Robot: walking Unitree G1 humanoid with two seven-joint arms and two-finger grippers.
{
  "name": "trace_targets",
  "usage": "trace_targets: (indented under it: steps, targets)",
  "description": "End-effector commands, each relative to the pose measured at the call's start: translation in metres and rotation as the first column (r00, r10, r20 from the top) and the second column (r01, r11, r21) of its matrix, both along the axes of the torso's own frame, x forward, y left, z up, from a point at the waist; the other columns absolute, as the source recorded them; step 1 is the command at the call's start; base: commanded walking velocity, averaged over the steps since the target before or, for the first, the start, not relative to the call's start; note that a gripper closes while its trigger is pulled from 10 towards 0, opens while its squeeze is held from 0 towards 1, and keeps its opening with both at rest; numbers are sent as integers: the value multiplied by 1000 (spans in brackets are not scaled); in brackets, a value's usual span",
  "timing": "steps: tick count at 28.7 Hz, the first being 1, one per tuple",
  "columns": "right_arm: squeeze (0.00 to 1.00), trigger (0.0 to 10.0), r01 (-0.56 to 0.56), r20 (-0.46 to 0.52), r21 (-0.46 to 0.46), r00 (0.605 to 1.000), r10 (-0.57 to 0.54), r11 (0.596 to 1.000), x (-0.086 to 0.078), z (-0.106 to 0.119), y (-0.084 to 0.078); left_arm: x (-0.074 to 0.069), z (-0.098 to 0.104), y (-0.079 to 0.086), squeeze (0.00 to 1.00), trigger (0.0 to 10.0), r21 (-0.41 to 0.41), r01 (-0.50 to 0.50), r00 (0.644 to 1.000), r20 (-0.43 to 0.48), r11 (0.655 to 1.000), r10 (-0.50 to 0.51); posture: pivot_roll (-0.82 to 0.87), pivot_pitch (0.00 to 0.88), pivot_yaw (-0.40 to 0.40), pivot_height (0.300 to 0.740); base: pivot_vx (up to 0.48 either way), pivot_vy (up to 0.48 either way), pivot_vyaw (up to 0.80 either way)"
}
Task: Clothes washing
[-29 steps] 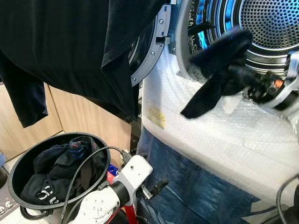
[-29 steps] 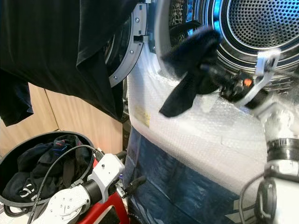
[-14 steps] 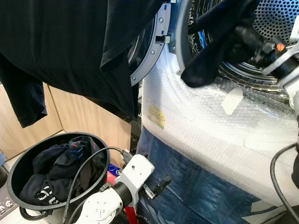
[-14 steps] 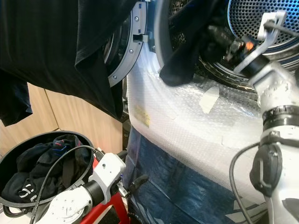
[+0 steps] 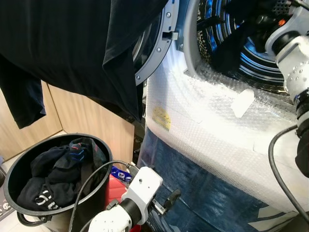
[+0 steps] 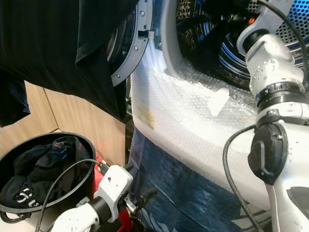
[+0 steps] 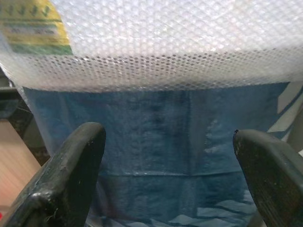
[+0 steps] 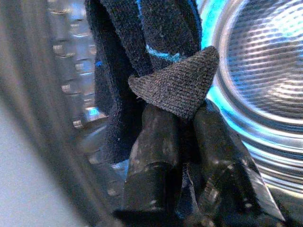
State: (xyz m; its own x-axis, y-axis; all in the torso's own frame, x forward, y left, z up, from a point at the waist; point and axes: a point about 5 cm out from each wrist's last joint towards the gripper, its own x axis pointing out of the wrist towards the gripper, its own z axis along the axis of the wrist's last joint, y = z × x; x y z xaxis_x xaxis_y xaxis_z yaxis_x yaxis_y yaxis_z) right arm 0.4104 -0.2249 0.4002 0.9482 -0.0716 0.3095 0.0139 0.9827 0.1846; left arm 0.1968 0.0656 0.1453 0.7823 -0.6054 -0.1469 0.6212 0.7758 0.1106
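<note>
Dark knit fabric, a small garment (image 8: 156,71) with a thin blue stripe, is pinched between the two black fingers (image 8: 151,156) of the right hand (image 8: 182,142), which is pushed in through the washer's open door (image 5: 154,53) so the garment hangs inside the drum (image 5: 251,53). The fingers are closed nearly all the way, with a fold of cloth bunched over the tips.

The left hand (image 7: 168,156) is held low in front of the machine, fingers spread wide with nothing between them, facing the blue tarp (image 7: 156,142) and bubble wrap (image 5: 203,116) taped over the washer front.

More dark clothes (image 5: 53,174) are piled in the black basket (image 5: 14,179) on the floor just beside the machine, and a black shirt (image 5: 72,43) is draped across the top of the head views.

Handling-wise, the stuff looks soft, light and floppy, so it'll sag and trail from whatever point is gripped. A bunched fold near the middle is probably the best spot to grab, since an edge grip could leave a tail snagging on the door rim.
</note>
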Motion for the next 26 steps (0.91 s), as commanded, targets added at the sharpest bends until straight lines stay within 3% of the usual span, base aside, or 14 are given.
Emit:
trace_targets:
  steps: [1,5,7,9,11,12,13,14,19,22,25,26]
  targets:
    - [0,10000,121,14,-17,993,-120,993,-3,11,-4,-9,4,-4,0,10000,-14,-11,1000,-7,1000,10,161,71,-145,740,0,0,0]
    - [0,10000,255,-15,-15,967,-255,967,-5,9,-16,-18,4,-7,0,10000,-35,-28,999,-35,999,27,166,107,-156,740,0,0,0]
    - [0,10000,345,-28,-60,938,-347,937,-7,6,-22,-24,4,-8,0,10000,-46,-43,998,-53,998,41,169,130,-163,740,0,0,0]
    - [0,10000,347,-18,-106,936,-351,932,-6,6,-20,-27,5,-9,0,10000,-53,-49,997,-61,997,46,169,144,-165,740,0,0,0]
    - [0,10000,398,-13,-203,913,-409,895,-6,3,-20,-30,4,-9,0,10000,-53,-61,995,-78,997,57,169,157,-167,740,0,0,0]
    - [0,10000,398,-13,-203,913,-409,895,-6,3,-20,-30,4,-9,0,10000,-53,-61,995,-78,997,57,169,157,-167,740,0,0,0]
    - [0,10000,393,-18,-210,914,-405,895,-5,2,-19,-32,5,-9,0,10000,-55,-64,995,-82,996,59,165,171,-171,740,0,0,0]
    - [0,10000,342,-56,-285,927,-372,895,0,-9,-12,-36,5,-9,0,10000,-56,-72,994,-91,996,66,162,191,-176,740,0,0,0]
    - [0,10000,220,-139,-385,946,-292,896,8,-31,3,-42,5,-10,0,10000,-78,-101,988,-123,992,91,158,211,-182,740,0,0,0]
    - [0,10000,147,-162,-498,952,-258,855,11,-39,10,-46,6,-13,0,10000,-89,-112,985,-140,990,99,151,232,-189,740,0,0,0]
    - [0,10000,87,-203,-504,955,-215,859,12,-44,13,-48,6,-14,0,10000,-96,-123,983,-150,988,107,146,241,-191,740,0,0,0]
    - [349,10000,87,-204,-498,955,-214,863,12,-44,13,-49,7,-14,0,10000,-97,-123,983,-151,988,108,143,246,-192,740,0,0,0]
